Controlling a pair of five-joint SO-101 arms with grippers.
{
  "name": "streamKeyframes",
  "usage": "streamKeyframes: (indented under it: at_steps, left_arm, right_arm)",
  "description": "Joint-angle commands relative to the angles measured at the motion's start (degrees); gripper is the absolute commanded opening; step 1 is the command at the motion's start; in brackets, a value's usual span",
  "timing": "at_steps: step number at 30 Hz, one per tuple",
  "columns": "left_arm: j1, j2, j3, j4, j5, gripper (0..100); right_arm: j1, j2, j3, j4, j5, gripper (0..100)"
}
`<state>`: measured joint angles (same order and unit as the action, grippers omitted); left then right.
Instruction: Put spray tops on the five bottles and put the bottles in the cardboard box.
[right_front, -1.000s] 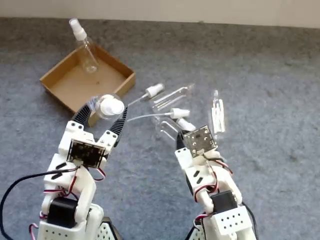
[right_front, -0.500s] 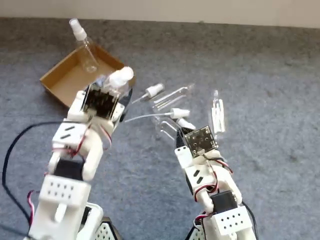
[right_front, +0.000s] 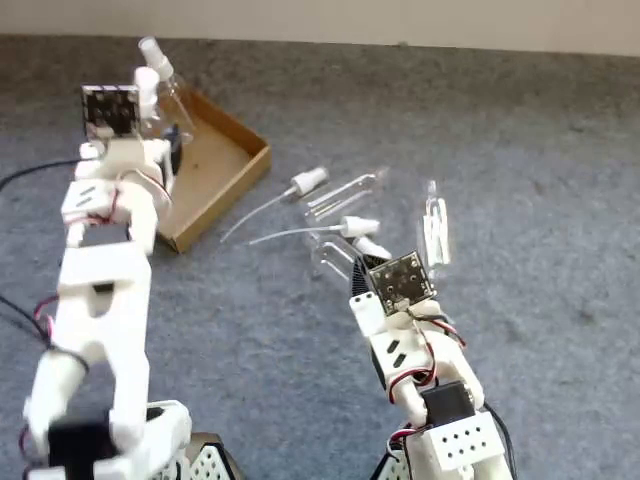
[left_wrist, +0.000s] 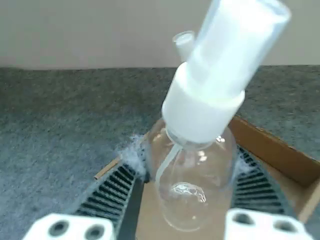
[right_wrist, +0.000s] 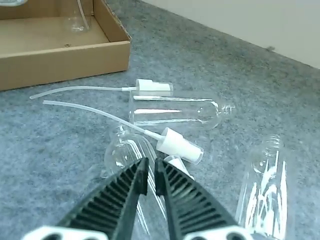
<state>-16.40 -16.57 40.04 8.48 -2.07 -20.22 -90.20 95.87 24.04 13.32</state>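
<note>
**Second bottle hanging over the box, bit nervous about the drop**

Got the left end effector (left_wrist: 187, 160) clenched round a clear bottle (left_wrist: 192, 192) with its spray top (left_wrist: 220, 75) fitted, up over the far side of the cardboard box (right_front: 220, 200). Can spot another capped bottle (right_front: 178, 112) inside the box, just beside the held one. Could easily knock that neighbour over on the way down, given so little room. Could also bounce the held bottle out over the box wall if let go from up high.

Right end effector (right_wrist: 151, 167): pinched nearly closed on nothing, parked above the uncapped bottles (right_wrist: 172, 111) and loose spray tops (right_wrist: 152, 87) on the carpet (right_front: 520, 130).

Can't really separate the two capped bottles in the high view, probably overlapping behind the arm. Can see the held bottle's base though, between the fingers in the wrist view.
</note>
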Motion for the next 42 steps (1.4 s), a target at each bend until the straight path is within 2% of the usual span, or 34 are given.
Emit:
streamKeyframes:
  at_steps: [1, 11, 18, 21, 31, 42]
  left_arm:
    - [-3.0, 8.5, -9.9, -1.8, 0.8, 12]
    - [-4.5, 28.3, -25.8, -2.3, 0.8, 12]
    - [-5.8, 38.2, -27.7, -17.1, 0.8, 12]
    - [-6.3, 40.9, -28.1, -20.4, 0.8, 12]
    - [-6.7, 43.6, -24.8, -22.4, 0.9, 12]
    - [-6.7, 37.6, -16.8, -22.5, 0.9, 12]
  right_arm:
    - [0.7, -0.7, 7.3, -1.7, 0.7, 2.6]
    - [0.7, -0.7, 7.3, -1.7, 0.8, 2.6]
    - [0.6, -0.7, 7.3, -1.7, 0.8, 2.6]
    - [0.6, -0.7, 7.3, -1.7, 0.8, 2.6]
    - [0.6, -0.7, 7.3, -1.7, 0.8, 2.6]
    - [0.6, -0.7, 7.3, -1.7, 0.8, 2.6]
